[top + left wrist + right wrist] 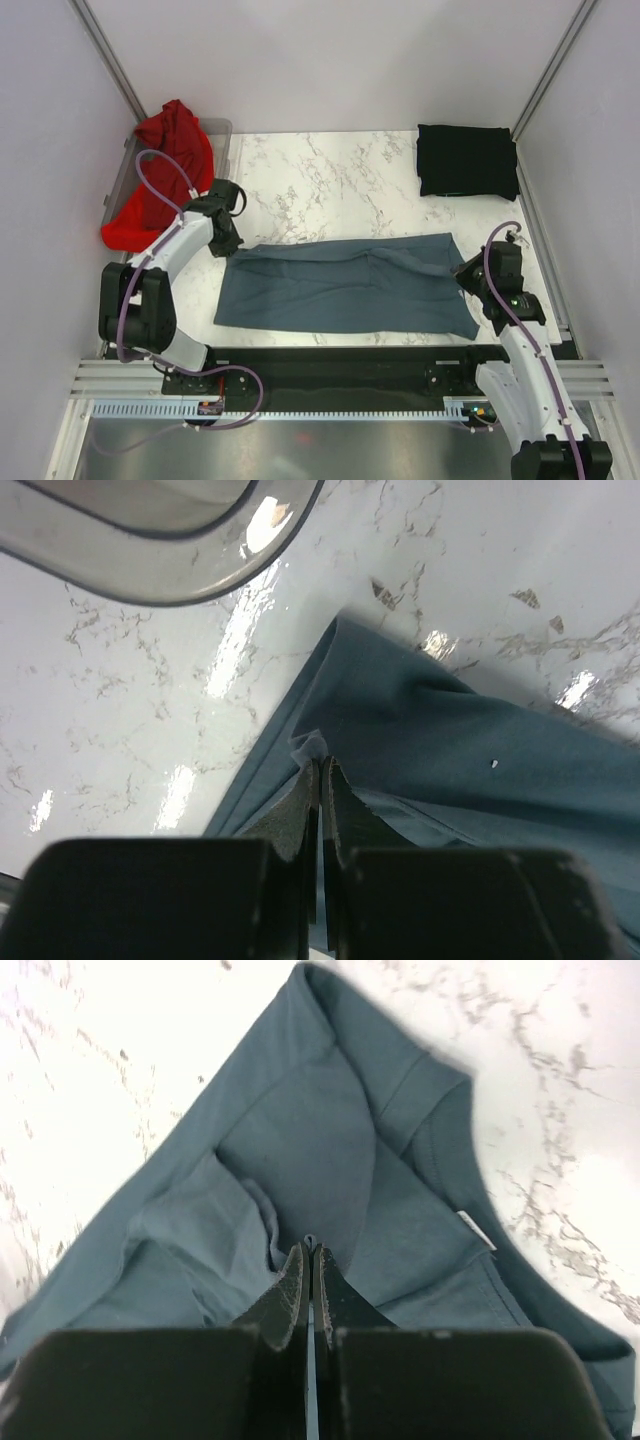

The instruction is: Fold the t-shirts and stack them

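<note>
The slate blue-grey t-shirt [345, 285] lies folded lengthwise across the front of the marble table. My left gripper [228, 245] is shut on its left end; a pinch of blue cloth [312, 745] pokes out between the tips of my left gripper [321, 763]. My right gripper [462, 272] is shut on the shirt's right end, near the collar [440, 1150], with a small nub of fabric showing at the tips of my right gripper [309, 1247]. The black t-shirt [466, 160] lies folded at the back right. The red t-shirt [165, 170] hangs crumpled over the bin at the back left.
A clear plastic bin [220, 135] stands at the back left, and its rim [160, 570] shows just beyond the shirt's left end. White walls close in both sides. A black rail [340, 362] runs along the table's near edge.
</note>
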Robot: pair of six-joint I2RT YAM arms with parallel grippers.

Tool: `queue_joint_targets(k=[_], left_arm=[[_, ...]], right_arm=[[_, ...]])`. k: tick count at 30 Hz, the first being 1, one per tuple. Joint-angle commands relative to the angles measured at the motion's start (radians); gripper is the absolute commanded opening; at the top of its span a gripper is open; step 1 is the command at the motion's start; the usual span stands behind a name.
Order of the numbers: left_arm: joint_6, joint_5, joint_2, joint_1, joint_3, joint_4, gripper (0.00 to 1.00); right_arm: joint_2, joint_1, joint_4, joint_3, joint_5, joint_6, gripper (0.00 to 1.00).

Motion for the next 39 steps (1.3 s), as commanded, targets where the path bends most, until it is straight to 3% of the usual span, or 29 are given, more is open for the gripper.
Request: queue_joint_targets(k=[1,12,14,15,16,18,22,25,27,29,32,35,39], left_arm=[[-0.023,-0.018,-0.072,0.006,-0.037,0.051,0.02],[-0.058,-0.018,-0.149,0.005,-0.138,0.08,0.06],[-0.08,-0.018,-0.171,0.005,-0.165,0.083,0.11],[-0.083,-0.01,-0.192,0.005,-0.172,0.083,0.3],[-0.089,-0.009,-0.206,0.006,-0.179,0.083,0.55],[-0.092,-0.009,-0.233,0.005,-0.205,0.08,0.99],[-0.086,-0.038,-0.356,0.005,-0.224,0.068,1.0],[-0.063,-0.041,-0.402,-0.011,-0.207,0.072,1.0],[-0.051,-0.067,-0.395,-0.072,-0.173,0.085,1.0],[-0.037,-0.068,-0.32,-0.165,-0.132,0.102,1.0],[-0.029,-0.055,-0.136,-0.26,-0.062,0.106,0.99],[-0.024,-0.049,-0.01,-0.313,-0.012,0.108,0.99],[-0.015,-0.053,0.151,-0.321,0.019,0.117,0.99]], right_arm=[[-0.043,-0.007,-0.043,0.0,0.128,0.089,0.0],[-0.169,-0.013,-0.149,-0.064,0.303,0.215,0.01],[-0.177,-0.015,-0.148,-0.077,0.3,0.222,0.15],[-0.18,-0.015,-0.148,-0.08,0.301,0.225,0.41],[-0.183,-0.015,-0.149,-0.08,0.303,0.225,0.58],[-0.207,-0.016,-0.166,-0.056,0.327,0.227,0.72],[-0.306,-0.016,-0.163,0.003,0.343,0.192,0.77],[-0.289,-0.016,-0.076,0.004,0.202,0.127,0.77],[-0.17,-0.013,0.009,-0.029,0.01,0.113,0.76],[-0.012,-0.001,0.094,-0.063,-0.088,0.133,0.77],[0.171,0.144,0.2,-0.106,-0.096,0.152,0.79],[0.338,0.206,0.23,-0.089,-0.079,0.161,0.82],[0.446,0.241,0.276,-0.078,-0.052,0.176,0.83]])
